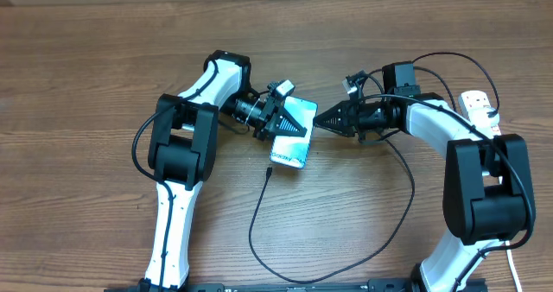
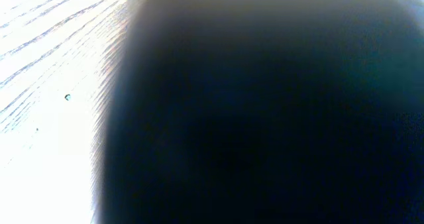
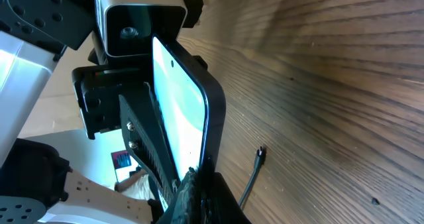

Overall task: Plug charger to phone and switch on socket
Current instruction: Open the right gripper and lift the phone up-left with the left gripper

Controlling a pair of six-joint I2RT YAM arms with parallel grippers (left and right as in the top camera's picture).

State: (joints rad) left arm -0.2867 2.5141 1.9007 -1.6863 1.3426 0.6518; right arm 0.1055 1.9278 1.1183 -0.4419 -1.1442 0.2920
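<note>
White arms (image 1: 169,231), black joints (image 1: 183,145)

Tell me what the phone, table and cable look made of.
Phone: glossy, glass-like front that catches light; the dark rim is smooth, metal or plastic, I cannot tell which.
Table: wood or wood-look laminate, with plain grain lines and a slight sheen.
Cable: thin, black and matte, probably a rubber or plastic sheath, since it loops softly.

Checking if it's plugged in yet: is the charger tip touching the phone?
Apart. The right wrist view shows bare table between the charger tip and the phone.
</note>
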